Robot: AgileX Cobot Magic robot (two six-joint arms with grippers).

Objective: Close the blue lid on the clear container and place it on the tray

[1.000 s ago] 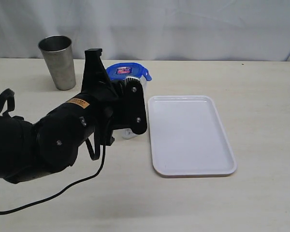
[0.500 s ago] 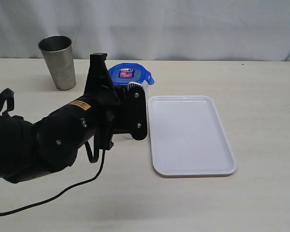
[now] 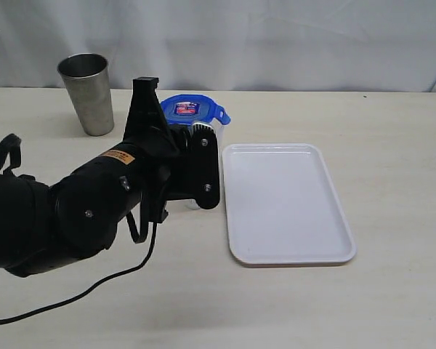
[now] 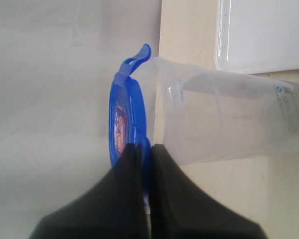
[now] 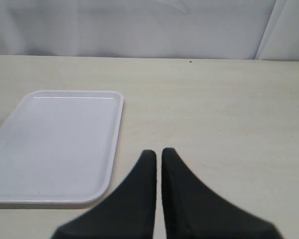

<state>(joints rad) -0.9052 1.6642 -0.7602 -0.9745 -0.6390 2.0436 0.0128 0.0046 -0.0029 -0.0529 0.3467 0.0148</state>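
Observation:
The blue lid [image 3: 191, 109] with its red-and-white sticker sits on the mouth of the upright clear container [image 3: 219, 135], just left of the white tray [image 3: 283, 203]. My left gripper [image 3: 198, 126] is shut on the lid's near edge, and my arm hides most of the container. In the left wrist view the fingers [image 4: 145, 148] pinch the lid's rim [image 4: 123, 117]. One flap sticks out on the side of the tray [image 4: 264, 30]. The container [image 4: 224, 119] shows its label near the base. My right gripper [image 5: 158, 153] is shut on nothing, over bare table beside the tray [image 5: 60, 144].
A grey steel cup [image 3: 87, 91] stands at the back left of the table. My left arm's black body and its cable cover the front left. A white curtain closes off the back.
My left arm has come down slightly, and the lid is still on the container's mouth. The tray and the cup have not moved.

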